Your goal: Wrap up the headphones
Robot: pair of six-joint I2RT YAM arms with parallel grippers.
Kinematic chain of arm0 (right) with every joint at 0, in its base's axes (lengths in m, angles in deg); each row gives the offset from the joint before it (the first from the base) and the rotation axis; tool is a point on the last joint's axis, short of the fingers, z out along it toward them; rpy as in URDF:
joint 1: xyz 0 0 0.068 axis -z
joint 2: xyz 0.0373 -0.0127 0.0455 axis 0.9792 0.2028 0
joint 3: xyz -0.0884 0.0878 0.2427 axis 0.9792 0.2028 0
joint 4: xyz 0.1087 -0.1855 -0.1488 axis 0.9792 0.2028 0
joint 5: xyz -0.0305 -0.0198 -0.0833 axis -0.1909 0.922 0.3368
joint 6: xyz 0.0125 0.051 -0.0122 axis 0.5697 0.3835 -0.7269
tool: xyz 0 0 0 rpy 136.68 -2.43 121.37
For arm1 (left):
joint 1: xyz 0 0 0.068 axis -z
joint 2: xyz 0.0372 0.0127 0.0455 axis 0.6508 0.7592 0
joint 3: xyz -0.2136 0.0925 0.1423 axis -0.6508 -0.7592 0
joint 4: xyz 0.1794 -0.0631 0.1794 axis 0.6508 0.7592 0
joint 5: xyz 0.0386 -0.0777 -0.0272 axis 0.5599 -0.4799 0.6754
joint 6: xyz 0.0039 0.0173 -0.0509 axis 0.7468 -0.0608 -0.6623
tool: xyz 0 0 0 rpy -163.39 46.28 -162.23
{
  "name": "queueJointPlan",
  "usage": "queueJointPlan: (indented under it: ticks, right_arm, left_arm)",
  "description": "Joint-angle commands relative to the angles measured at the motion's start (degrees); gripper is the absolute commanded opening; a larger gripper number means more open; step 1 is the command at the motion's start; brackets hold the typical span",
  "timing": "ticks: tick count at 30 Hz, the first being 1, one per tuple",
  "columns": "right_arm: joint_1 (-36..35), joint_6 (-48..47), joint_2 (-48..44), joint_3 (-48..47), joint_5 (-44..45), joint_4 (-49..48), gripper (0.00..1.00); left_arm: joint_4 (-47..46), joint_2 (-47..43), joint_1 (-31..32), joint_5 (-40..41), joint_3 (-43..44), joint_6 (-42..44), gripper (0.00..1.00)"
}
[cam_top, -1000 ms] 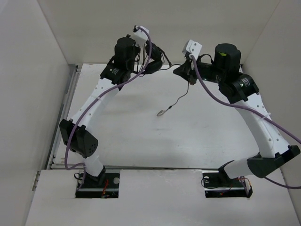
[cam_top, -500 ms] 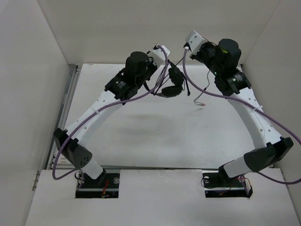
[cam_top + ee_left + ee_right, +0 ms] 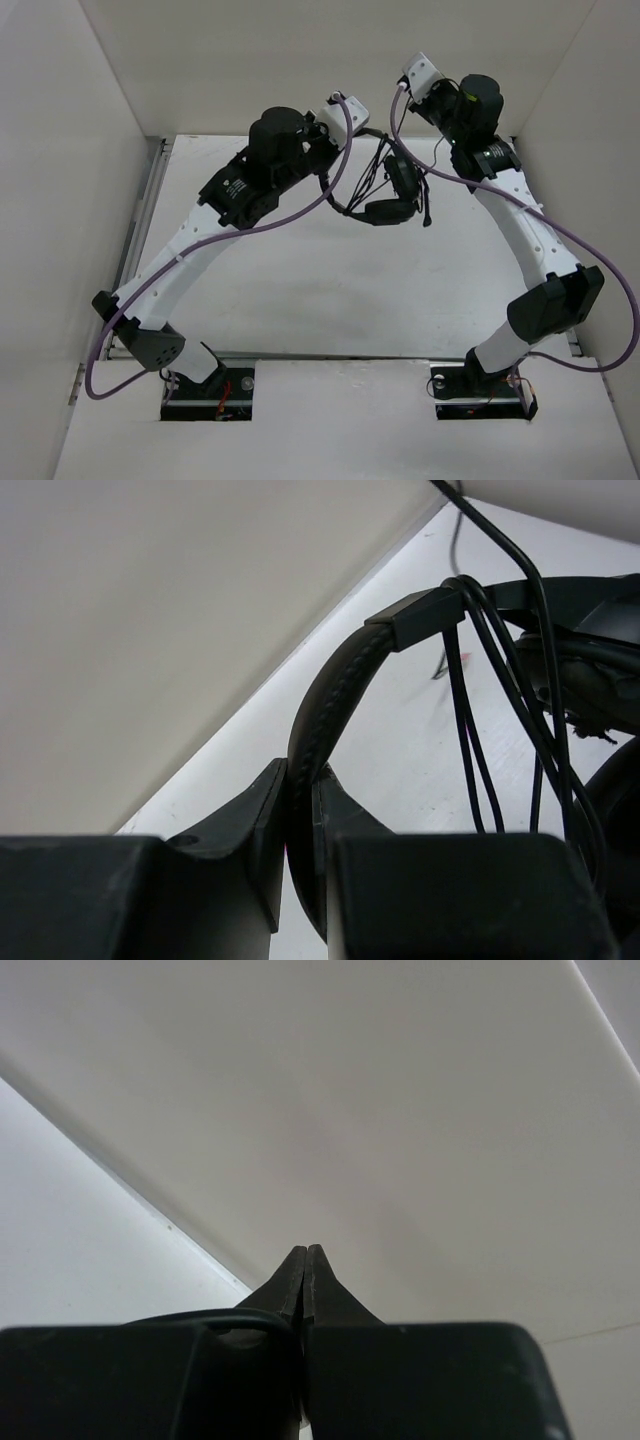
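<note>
The black headphones [image 3: 388,198] hang in the air over the far middle of the table. My left gripper [image 3: 337,178] is shut on their padded headband [image 3: 330,690], which sits pinched between the jaws [image 3: 300,780]. Several strands of the thin black cable [image 3: 470,740] run over the headband near the slider, and one earcup [image 3: 618,810] shows at the right edge. My right gripper [image 3: 438,102] is raised at the far right, just behind the headphones. Its jaws [image 3: 305,1255] are closed, with a loop of the cable [image 3: 200,1318] entering at their base. The plugs are hidden.
White walls enclose the table [image 3: 300,270] at the back and on both sides. A metal rail [image 3: 140,220] runs along the left edge. Purple robot cables [image 3: 420,160] hang from both arms near the headphones.
The left arm has carried the headphones right and a little nearer. The right gripper has stayed high and moved right and back; the cable end that trailed over the table no longer shows.
</note>
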Motion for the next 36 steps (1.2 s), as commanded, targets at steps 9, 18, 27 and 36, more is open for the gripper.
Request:
queueJointPlan:
  ticks: [9, 18, 27, 36]
  right_arm:
    - [0.87, 14.45, 0.56, -1.48, -6.49, -1.29, 0.04]
    - [3.05, 47.18, 0.03, 3.61, -32.89, -1.63, 0.08]
    - [3.50, 91.58, -1.90, 24.68, -52.19, -36.04, 0.30]
    - [-3.61, 108.51, -3.74, 37.62, -52.02, -53.93, 0.46]
  left_arm:
    - [3.60, 2.39, 3.50, -8.42, 15.20, -6.69, 0.00]
    - [4.21, 7.31, 1.31, -10.35, 27.77, -16.54, 0.00]
    - [3.33, 11.27, -0.45, -9.74, 37.53, -18.66, 0.00]
    - [-1.14, 13.82, -3.61, -2.10, 41.58, -17.34, 0.00]
